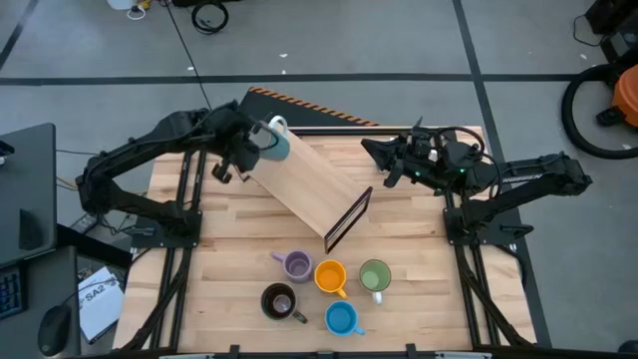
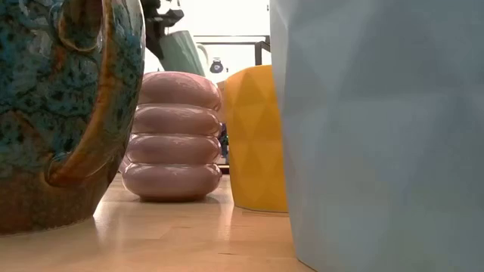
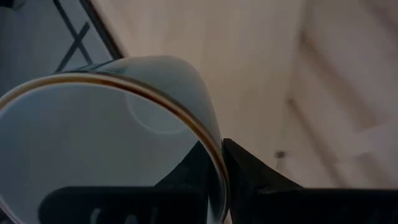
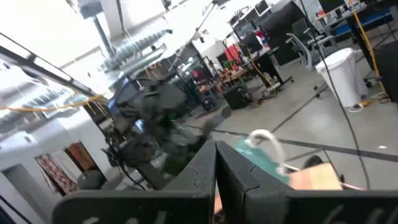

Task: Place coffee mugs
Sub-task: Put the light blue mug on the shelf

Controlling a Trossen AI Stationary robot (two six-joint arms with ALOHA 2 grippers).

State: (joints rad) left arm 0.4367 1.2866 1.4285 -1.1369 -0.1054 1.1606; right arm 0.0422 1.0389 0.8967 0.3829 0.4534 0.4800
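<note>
Blue mug [image 1: 341,318]: nearest the table's near edge, right of centre, upright.
Dark brown mug [image 1: 278,301]: left of the blue one, just beside it, handle pointing right.
Orange mug [image 1: 330,276]: one row farther back, between the lilac and green mugs.
Lilac mug [image 1: 296,264]: left of the orange one, ribbed sides plain in the low view [image 2: 172,136].
Green mug [image 1: 375,275]: right of the orange one, white handle toward the near edge.
Wooden board [image 1: 309,184]: tilted, mid-table, dark frame at its near right end.
Left gripper [image 1: 242,150]: far left, above the board's far end, clamped on the rim of a pale mug.
Pale mug [image 1: 271,142]: lifted off the table, tipped, white handle showing.
Right gripper [image 1: 377,152]: far right, fingers pressed together, holding nothing.
</note>
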